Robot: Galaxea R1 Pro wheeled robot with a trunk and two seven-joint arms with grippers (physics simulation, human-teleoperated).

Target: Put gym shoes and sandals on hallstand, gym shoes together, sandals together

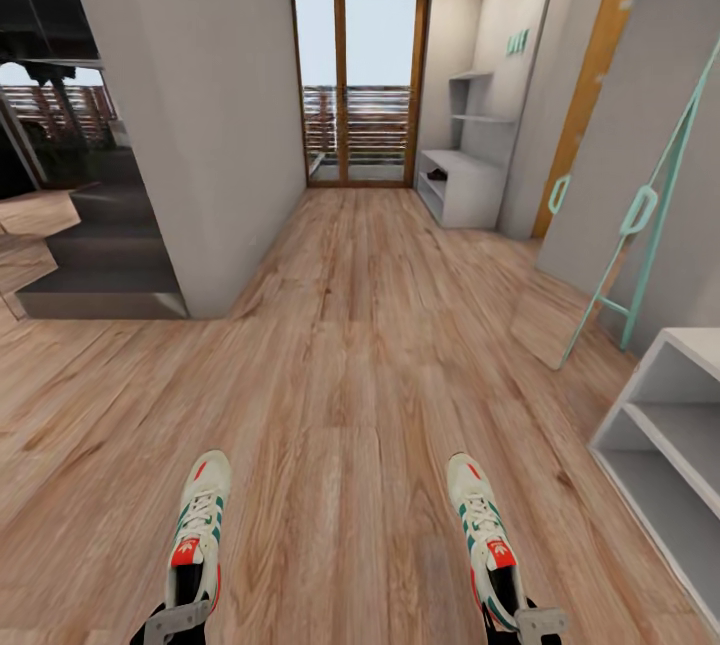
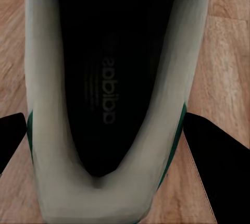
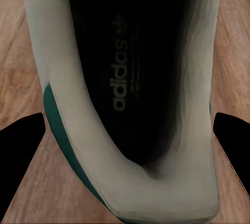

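Near, over the brown wood-plank corridor floor [image 1: 360, 325]: two white lace-up gym shoes [image 1: 198, 530] pinched at their heels by both jaws; shallow heel grips could slip before the far-right light-grey hallstand [image 1: 465, 187].

So the corridor floor [image 1: 350, 345] is warm brown wood-grain planks running down to a glass door [image 1: 360, 85]. Sitting right on it: the light-grey hallstand [image 1: 465, 185] far off on the right wall, and a plain white shelf unit [image 1: 670, 445] close by on my right.

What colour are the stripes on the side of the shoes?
Teal green, on both gym shoes, the left and the right. The head view shows them best.
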